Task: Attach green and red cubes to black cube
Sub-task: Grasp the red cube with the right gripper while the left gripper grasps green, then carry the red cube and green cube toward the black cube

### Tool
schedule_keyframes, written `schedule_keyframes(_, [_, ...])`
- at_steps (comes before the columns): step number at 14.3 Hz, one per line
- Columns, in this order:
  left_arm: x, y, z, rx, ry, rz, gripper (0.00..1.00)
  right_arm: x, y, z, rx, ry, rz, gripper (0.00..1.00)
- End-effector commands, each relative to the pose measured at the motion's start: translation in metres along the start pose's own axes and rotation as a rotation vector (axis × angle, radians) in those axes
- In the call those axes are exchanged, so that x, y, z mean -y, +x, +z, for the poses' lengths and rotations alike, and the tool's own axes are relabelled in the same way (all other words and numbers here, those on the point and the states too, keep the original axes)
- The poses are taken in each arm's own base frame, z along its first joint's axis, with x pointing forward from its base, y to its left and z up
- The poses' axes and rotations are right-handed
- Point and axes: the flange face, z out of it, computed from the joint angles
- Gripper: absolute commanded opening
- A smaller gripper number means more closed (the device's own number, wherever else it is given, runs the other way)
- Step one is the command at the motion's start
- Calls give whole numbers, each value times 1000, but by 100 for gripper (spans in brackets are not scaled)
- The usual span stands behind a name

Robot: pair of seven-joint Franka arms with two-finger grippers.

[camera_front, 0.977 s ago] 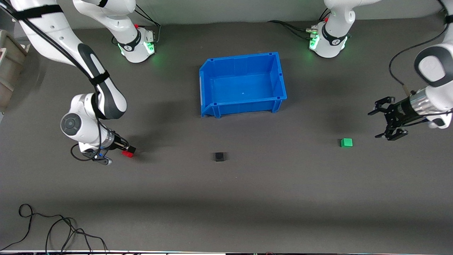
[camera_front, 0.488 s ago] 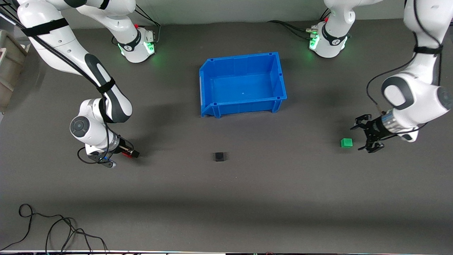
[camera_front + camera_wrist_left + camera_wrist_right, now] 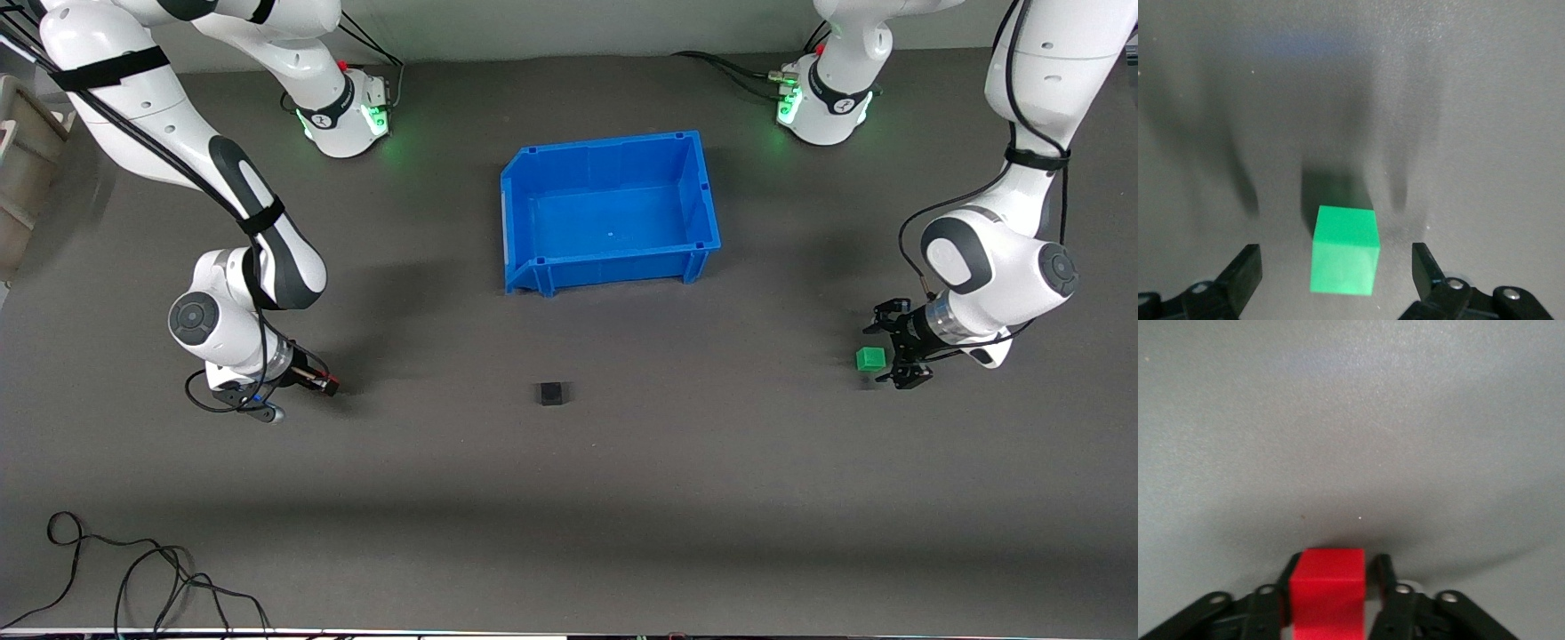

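The green cube (image 3: 870, 358) sits on the dark table toward the left arm's end. My left gripper (image 3: 887, 355) is open and low, with a finger on each side of the cube. In the left wrist view the green cube (image 3: 1343, 250) lies between the spread fingers (image 3: 1243, 275), touching neither. My right gripper (image 3: 326, 386) is closing on the red cube (image 3: 332, 388) just above the table at the right arm's end. The red cube (image 3: 1327, 590) does not yet fill the space between that gripper's fingers (image 3: 1382, 573). The black cube (image 3: 551, 393) sits alone mid-table, apart from both grippers.
An empty blue bin (image 3: 702, 191) stands mid-table, farther from the front camera than the black cube. Loose black cables (image 3: 133, 569) lie near the table's front edge at the right arm's end. A beige container (image 3: 22, 169) stands at that end's edge.
My left arm swung down and in toward the green cube; its open fingers now flank it. My right gripper shifted slightly, now closing on the red cube.
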Motion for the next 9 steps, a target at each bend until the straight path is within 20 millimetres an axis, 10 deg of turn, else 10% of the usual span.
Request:
schedule_keyframes(1, [4,5,3,-1,-5,28,98,3,3,-4,-33,2,9,20])
schedule_keyframes(5, [3,9,3,0,-6,47,63,12,7,-30,-68,29,121,15])
schedule_keyframes(9, [1,8,0,4,-7,49,33,60,-10,-42,-54,70,381,15])
